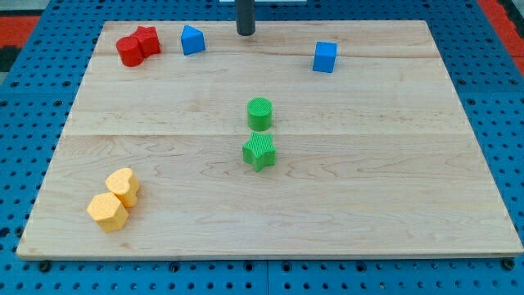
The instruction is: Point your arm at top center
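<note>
Camera view: my tip (pixel 246 33) touches bare wooden board (pixel 368 164), holding nothing, top centre.

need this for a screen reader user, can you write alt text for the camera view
My tip rests at the top centre of a wooden board, touching no block. Two red blocks and a blue block sit to its left, a blue cube to its right. A green cylinder and green star are mid-board; two yellow blocks lie bottom left.
</note>
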You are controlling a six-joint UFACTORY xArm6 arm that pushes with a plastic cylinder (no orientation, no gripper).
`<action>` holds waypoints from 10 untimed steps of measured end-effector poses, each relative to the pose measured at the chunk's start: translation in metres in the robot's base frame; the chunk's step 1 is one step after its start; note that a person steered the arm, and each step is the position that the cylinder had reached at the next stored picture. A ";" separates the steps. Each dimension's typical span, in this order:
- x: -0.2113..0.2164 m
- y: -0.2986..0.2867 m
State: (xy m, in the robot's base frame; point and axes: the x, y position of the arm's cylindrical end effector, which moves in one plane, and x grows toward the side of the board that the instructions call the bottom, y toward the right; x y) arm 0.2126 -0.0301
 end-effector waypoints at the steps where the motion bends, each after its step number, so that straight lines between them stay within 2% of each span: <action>1: -0.002 0.000; 10: -0.015 0.001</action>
